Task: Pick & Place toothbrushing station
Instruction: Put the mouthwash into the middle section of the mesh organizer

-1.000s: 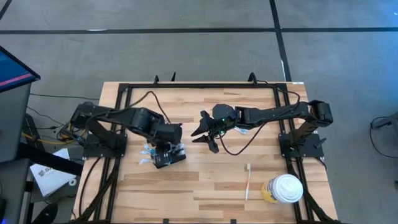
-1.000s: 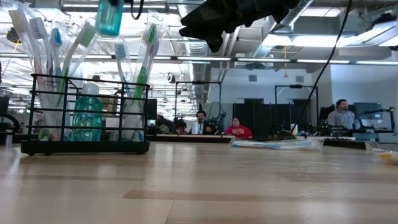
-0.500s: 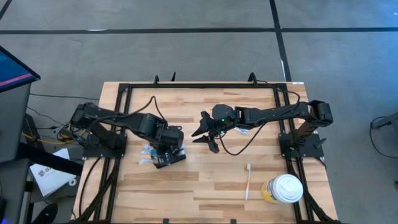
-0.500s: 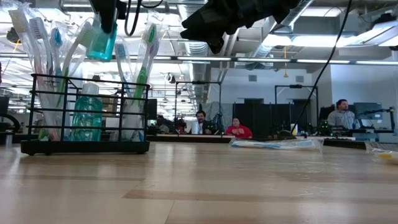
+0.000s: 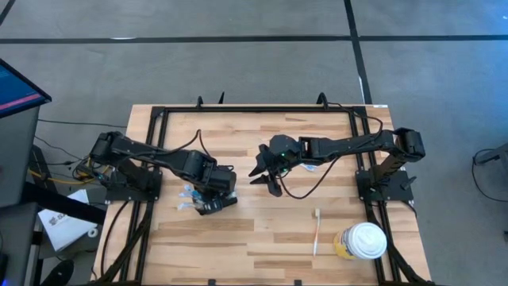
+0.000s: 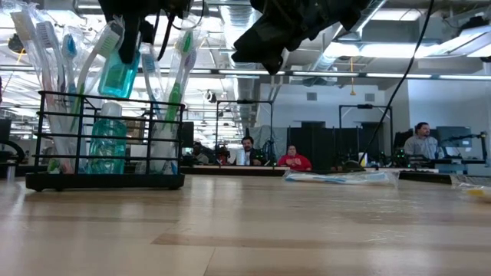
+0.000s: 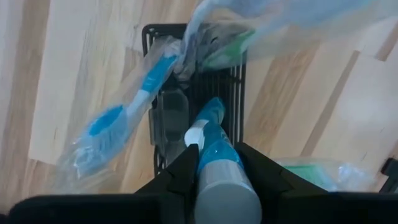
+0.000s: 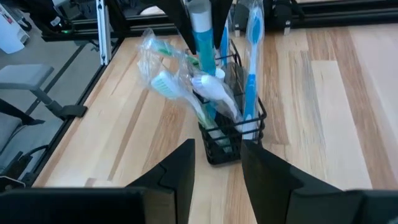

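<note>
The toothbrushing station (image 5: 213, 199) is a black wire holder (image 6: 107, 138) standing on its flat base at the table's left. It holds several wrapped toothbrushes (image 8: 250, 68) and a teal bottle (image 6: 107, 142). My left gripper (image 7: 217, 165) hangs right above it, pointing down, shut on a blue-green tube (image 6: 119, 73). The tube's lower end is about level with the holder's top rim. My right gripper (image 5: 266, 171) hovers open over the table's middle, facing the holder, with nothing between its fingers (image 8: 180, 168). My left gripper pinches the blue-green tube between its two fingers, on the tube's upper part (image 7: 214, 158) near the grey end. The fingers come from above, pointing down. The tube hangs below them, teal end (image 7: 194, 134) down and slightly tilted, among the toothbrush heads and clear of the table.
A loose toothbrush (image 5: 317, 230) lies near the table's front right, beside a white-lidded yellowish cup (image 5: 363, 241). A wrapped packet (image 6: 337, 176) lies farther back under my right arm. A black frame (image 5: 163, 115) runs round the table's edges. People sit in the room behind.
My left gripper has come down toward the holder with the tube. The tube has sunk from the level of the toothbrush heads to about the holder's rim and has tilted a little. My right gripper has tipped slightly but stayed in place.
</note>
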Controlling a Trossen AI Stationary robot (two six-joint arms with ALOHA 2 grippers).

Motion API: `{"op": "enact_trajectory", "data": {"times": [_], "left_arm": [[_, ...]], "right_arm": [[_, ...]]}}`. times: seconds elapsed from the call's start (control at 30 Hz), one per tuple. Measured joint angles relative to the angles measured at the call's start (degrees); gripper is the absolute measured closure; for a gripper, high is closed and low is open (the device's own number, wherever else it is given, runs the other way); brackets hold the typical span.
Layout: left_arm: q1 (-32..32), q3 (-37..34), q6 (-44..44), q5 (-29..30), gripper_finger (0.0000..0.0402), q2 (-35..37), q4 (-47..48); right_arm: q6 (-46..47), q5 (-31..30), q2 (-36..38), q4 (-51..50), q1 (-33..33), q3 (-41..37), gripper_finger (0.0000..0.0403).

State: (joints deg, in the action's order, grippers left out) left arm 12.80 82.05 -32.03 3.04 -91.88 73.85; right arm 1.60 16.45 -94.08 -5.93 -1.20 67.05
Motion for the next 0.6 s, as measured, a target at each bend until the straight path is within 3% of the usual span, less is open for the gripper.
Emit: {"op": "enact_trajectory", "data": {"times": [0.27, 0.6], "left_arm": [[-0.09, -2.74, 0.07, -0.09, 0.0321, 0.98, -4.36], [-1.33, -13.13, -1.42, -0.41, 0.0321, 10.37, -15.22]], "right_arm": [[0.24, -0.01, 0.00, -1.60, 0.01, -0.01, 0.0282], [1.45, -0.01, 0.00, -2.25, 0.01, 0.00, 0.0282]]}}
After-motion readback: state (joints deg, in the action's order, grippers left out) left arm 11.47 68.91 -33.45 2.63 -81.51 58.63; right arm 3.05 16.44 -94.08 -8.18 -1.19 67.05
